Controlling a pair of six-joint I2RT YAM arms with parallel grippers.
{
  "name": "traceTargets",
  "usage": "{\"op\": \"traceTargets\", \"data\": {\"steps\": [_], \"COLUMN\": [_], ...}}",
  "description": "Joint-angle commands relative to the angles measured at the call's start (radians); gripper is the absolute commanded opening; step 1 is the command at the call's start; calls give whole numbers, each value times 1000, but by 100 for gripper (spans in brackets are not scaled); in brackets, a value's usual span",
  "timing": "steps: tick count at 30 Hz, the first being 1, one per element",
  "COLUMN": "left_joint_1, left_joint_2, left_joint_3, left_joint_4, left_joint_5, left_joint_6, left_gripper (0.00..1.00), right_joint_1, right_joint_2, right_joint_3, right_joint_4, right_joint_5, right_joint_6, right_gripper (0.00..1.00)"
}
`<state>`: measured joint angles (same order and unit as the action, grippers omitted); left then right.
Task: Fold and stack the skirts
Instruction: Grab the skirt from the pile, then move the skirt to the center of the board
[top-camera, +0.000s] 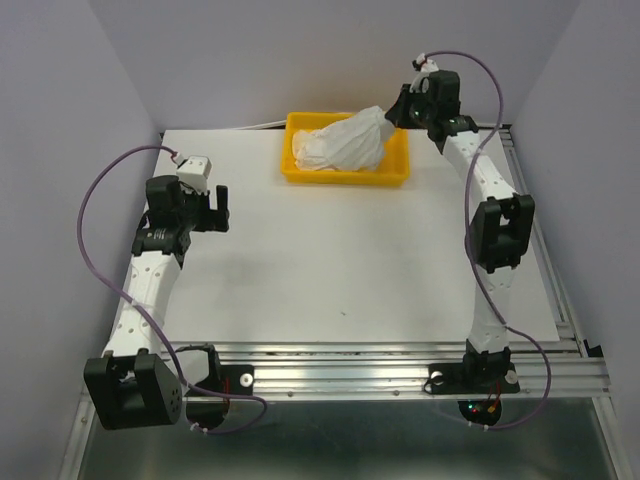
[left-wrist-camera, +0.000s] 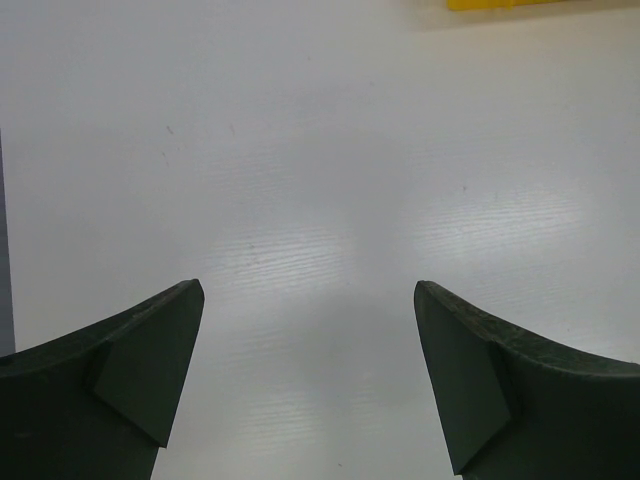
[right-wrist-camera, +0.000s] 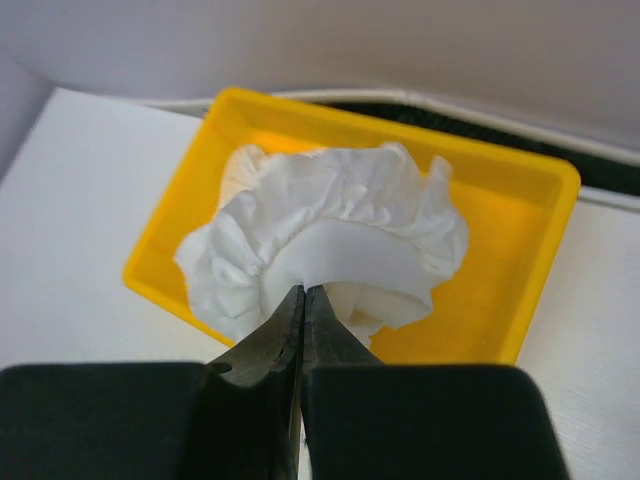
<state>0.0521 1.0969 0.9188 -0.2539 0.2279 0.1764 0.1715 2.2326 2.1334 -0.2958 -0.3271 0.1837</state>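
Right gripper (right-wrist-camera: 303, 293) tight on skirts (right-wrist-camera: 340, 225) over yellow tray (right-wrist-camera: 535, 235)

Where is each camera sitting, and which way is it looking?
Top: above and behind the arms, looking down on the table; both arms show.
Left wrist: on the left arm, looking along the table; its open left tool shows.
Right wrist: on the right arm, looking down at skirts in the yellow tray; its shut right tool pinches them.
Shared: all three show the yellow tray.
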Motion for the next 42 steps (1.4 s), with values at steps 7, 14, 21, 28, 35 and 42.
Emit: {"op": "traceTargets", "data": {"steps": [7, 14, 21, 28, 35, 42], "left_joint_1": [0, 0, 0, 0, -21, -197], "left_joint_2": [-5, -29, -104, -209, -221, -120], "left_joint_3": [147, 233, 220, 108, 22, 37], "left_joint_4": [-18, -56, -100, -111, -137, -160], "left_joint_5": [-38, 56, 276, 418, 502, 408], "left_joint_6": [-12, 17, 147, 244, 343, 445], "left_gripper": [98, 99, 98, 91, 88, 88], "right_joint_1": [-1, 9, 172, 388, 415, 322], "right_joint_2": [-352, -560, -767, -697, -444, -562], "right_joint_3": [73, -38, -488, -783, -609, -641], "right_joint_4": [113, 21, -60, 22, 22, -109], "right_joint_5": [-162, -217, -233, -245, -245, -205], "right_joint_6": [51, 0, -136, -162, -76, -154], "right_gripper": [1, 1, 1, 1, 37, 72]}}
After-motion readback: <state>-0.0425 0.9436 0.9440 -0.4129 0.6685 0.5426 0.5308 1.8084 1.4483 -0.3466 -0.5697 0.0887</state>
